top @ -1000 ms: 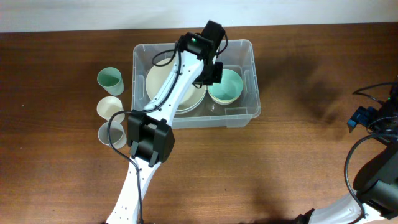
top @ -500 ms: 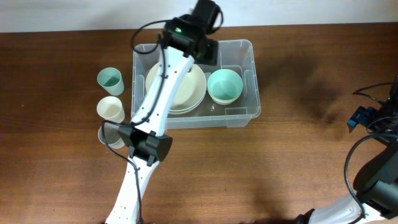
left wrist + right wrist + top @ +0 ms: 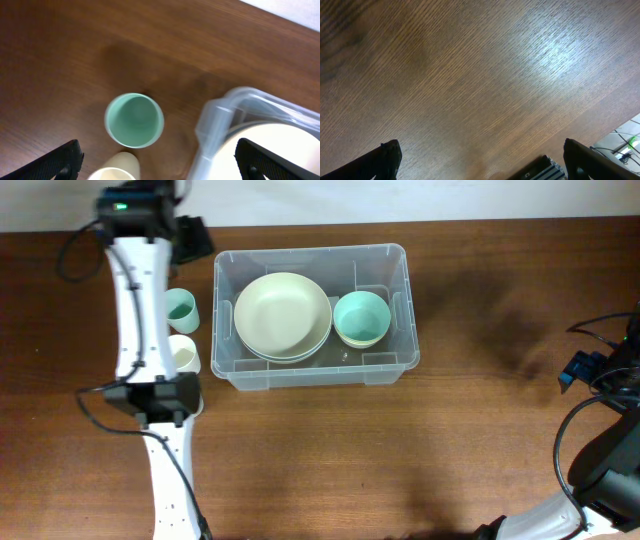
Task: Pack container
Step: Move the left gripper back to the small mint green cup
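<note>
Dark wooden table (image 3: 480,450) with a strip of white wall (image 3: 450,200) along the far edge, pretty plain setup. The container (image 3: 405,300) is the big clear plastic bin sitting toward the back of the table, a bit left of the middle. It's standing flat with the open top up.

Inside it there's a wide cream bowl (image 3: 283,315) filling the left half, with what looks like a second rim peeking out from under it. A smaller mint green bowl (image 3: 361,318) sits just beside it on the right. Both are upright.

Just outside the container's left wall there's a mint green cup (image 3: 180,308), and a cream cup (image 3: 182,355) is right next to it on the near side. Both have their mouths up.

The left arm (image 3: 135,310) reaches up along that left side. The left gripper (image 3: 160,159) hangs over the cups with its fingers spread wide and nothing between them. From its wrist cam you look straight down into the green cup, with the container's rounded corner off to one side.

The right gripper (image 3: 482,160) is way off near the table's right edge, well apart from everything. Its fingers are spread wide too, nothing held, just bare wood grain under it.
</note>
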